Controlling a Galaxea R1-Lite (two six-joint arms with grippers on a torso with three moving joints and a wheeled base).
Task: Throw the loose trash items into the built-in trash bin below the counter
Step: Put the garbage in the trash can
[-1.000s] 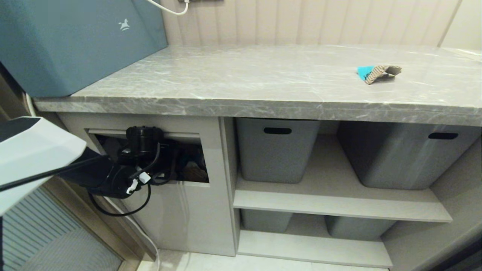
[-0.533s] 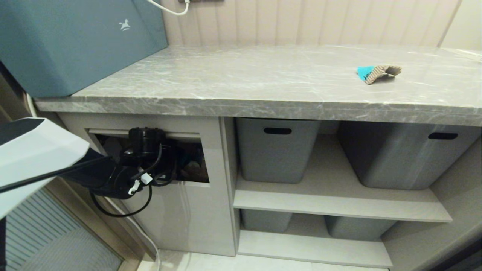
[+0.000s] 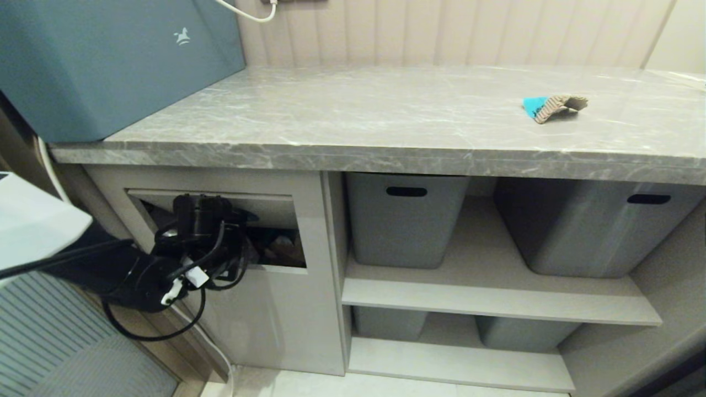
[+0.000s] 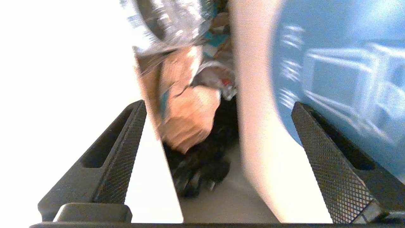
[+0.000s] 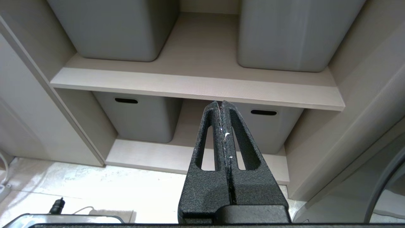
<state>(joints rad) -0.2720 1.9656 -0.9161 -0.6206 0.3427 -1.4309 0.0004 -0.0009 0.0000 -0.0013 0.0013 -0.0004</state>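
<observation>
Left gripper (image 4: 218, 152) sits spread and empty in the built-in trash bin (image 3: 287, 298) mouth; the flap (image 4: 262, 142) may catch a finger on withdrawal; right gripper (image 5: 223, 126) pressed together.

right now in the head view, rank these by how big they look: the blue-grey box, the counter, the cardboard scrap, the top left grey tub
1. counter
2. blue-grey box, cut off by the frame edge and nearer the camera, so its true size is unsure
3. top left grey tub
4. cardboard scrap, by far the smallest
</observation>
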